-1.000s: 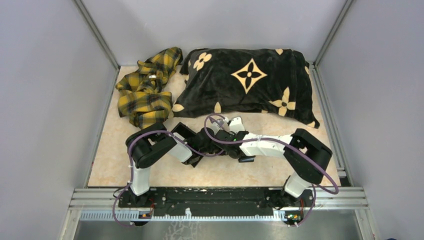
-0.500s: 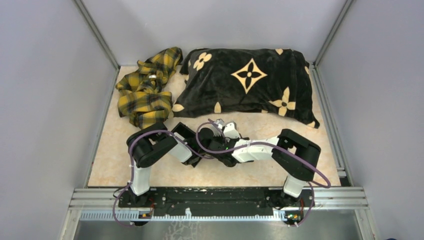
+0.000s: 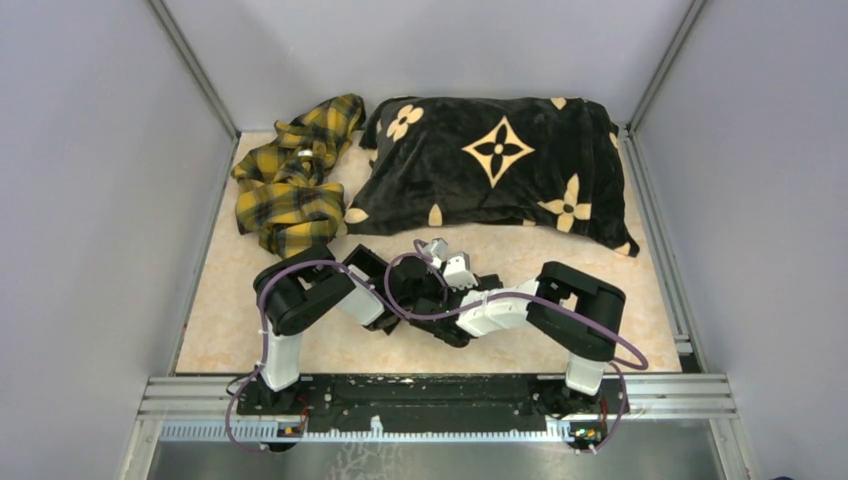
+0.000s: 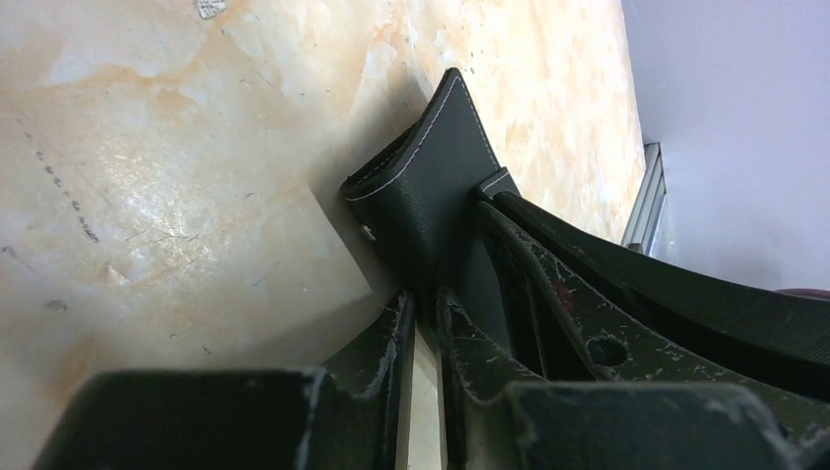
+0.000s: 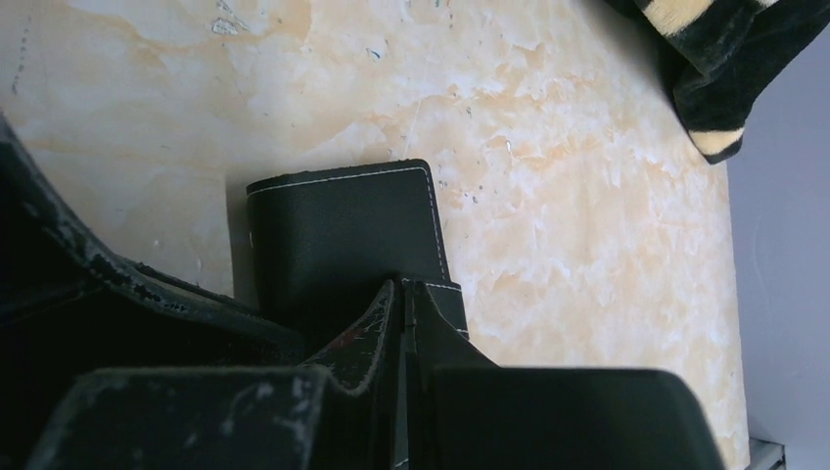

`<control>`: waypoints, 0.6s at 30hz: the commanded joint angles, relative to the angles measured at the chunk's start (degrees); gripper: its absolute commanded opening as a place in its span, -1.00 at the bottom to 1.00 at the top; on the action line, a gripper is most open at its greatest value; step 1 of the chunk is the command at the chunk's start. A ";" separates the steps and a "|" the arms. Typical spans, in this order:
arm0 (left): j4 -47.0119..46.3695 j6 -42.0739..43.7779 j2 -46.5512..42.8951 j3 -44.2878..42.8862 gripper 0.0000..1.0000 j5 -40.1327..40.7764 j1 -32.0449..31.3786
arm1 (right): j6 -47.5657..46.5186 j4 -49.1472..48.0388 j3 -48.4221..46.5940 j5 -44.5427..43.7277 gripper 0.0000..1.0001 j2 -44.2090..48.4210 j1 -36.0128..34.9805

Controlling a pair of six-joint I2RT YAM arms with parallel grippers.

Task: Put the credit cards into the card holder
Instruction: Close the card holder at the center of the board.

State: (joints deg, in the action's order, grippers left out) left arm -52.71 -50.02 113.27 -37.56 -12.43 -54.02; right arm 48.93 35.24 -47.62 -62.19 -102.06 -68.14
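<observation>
Black leather with pale stitching fills both my wrist views. The card holder (image 4: 431,186) is folded over at the middle of the marbled worktop (image 4: 176,196), where my two arms meet. In the left wrist view it looks tilted up on one side.

My left gripper (image 4: 424,311) has its jaws a narrow way apart, with the holder's near edge between the tips. I cannot tell whether they bear on it. My right gripper (image 5: 404,294) is closed tight, its tips against the holder's stitched corner. A thin flap may be caught there, but I cannot make that out.

I see none of the credit cards in any view, neither on the worktop around the holder nor poking from its fold. The inner panels are hidden from me too. So I judge it one of two ways. The cards may be tucked inside, with only closing and setting the holder down left to do. Or they lie hidden under my arms and all the loading is yet to do.

The black flowered pillow (image 3: 495,160) and the yellow plaid cloth (image 3: 290,180) lie at the far side, well apart from the holder.
</observation>
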 commanded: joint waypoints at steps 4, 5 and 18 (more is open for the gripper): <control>16.52 1.52 5.25 1.98 -0.72 0.17 -0.91 | 10.41 -26.07 4.33 45.75 -1.00 -13.42 -3.27; 16.36 1.44 5.48 1.92 -0.73 0.06 -0.91 | 10.43 -26.59 4.33 46.26 -1.00 -13.77 -3.29; 17.25 1.09 4.15 2.60 -0.52 1.54 -1.00 | 11.98 -21.46 4.03 41.73 -0.62 -10.36 -4.42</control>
State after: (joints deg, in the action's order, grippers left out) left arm -54.46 -51.18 114.08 -37.12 -12.56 -53.87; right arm 51.83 34.04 -47.62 -65.04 -103.94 -68.86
